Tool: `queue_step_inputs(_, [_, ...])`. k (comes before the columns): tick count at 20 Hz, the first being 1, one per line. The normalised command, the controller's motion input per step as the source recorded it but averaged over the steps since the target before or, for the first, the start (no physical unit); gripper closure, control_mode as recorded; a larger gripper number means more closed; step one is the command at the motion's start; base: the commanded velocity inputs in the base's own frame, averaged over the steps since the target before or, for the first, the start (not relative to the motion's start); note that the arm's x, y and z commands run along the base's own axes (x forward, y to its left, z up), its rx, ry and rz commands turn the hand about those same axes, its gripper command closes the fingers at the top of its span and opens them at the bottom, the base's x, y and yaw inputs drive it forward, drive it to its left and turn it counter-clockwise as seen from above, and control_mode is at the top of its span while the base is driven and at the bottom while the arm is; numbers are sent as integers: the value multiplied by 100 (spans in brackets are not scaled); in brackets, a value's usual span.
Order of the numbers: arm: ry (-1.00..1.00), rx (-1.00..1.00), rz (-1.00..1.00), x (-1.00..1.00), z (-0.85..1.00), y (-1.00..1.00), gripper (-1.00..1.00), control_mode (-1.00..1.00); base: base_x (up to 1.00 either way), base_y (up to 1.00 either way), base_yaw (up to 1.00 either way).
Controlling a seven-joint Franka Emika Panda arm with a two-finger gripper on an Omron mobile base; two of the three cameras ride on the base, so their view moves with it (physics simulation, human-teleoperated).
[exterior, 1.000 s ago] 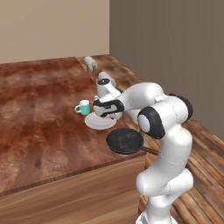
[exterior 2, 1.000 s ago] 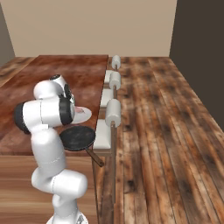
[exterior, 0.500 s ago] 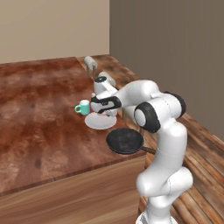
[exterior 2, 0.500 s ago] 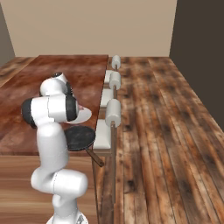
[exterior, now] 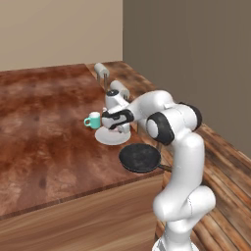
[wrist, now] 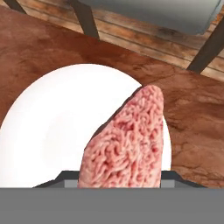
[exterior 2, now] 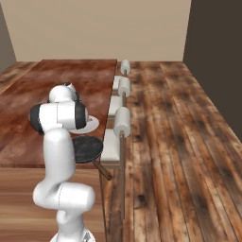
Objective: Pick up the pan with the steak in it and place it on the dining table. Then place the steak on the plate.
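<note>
Left base view: the pan [exterior: 140,158] sits on the dining table [exterior: 44,127] near its front corner, empty, so the first half of the task looks done. The plate [exterior: 112,136] lies just beyond the pan, with a teal mug [exterior: 92,119] right beside it. The gripper [exterior: 113,123] hangs over the plate, wrist bent down, which fits a drop-off of the steak. The jaws and whatever is between them are too small and too masked by the hand to read here.

Right base view: the arm's own shoulder and elbow block most of the work area. Only an edge of the plate [exterior 2: 91,124] and most of the pan [exterior 2: 87,148] stick out, handle angled off the table edge toward a row of chairs [exterior 2: 122,124]. Gripper hidden behind the arm.

Hand view: the steak [wrist: 129,142] fills the middle, rising from between the finger tips, so the claw is pinching it, jaws part-way in. It hangs over the right part of the plate [wrist: 52,131], its tip past the rim. Whether it touches the plate I can't tell. Finger tips are mostly cut off at the bottom edge.
</note>
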Motion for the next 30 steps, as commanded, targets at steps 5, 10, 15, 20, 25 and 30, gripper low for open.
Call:
queue_step_inputs(5, [-3,1,0,23,-19,0,100,-100,0,0,0])
queue_step_inputs(10, [-2,2,0,26,-19,0,100,-100,0,0,0])
queue_step_inputs(15, [-3,2,0,22,-19,6,100,-100,0,0,0])
queue_step_inputs(20, [-5,0,-1,16,-7,9,-100,-100,0,0,0])
queue_step_inputs(25, [-5,0,-3,16,10,10,-100,-100,0,0,0])
queue_step_inputs(30, [-1,0,-5,9,24,10,-100,-100,0,0,0])
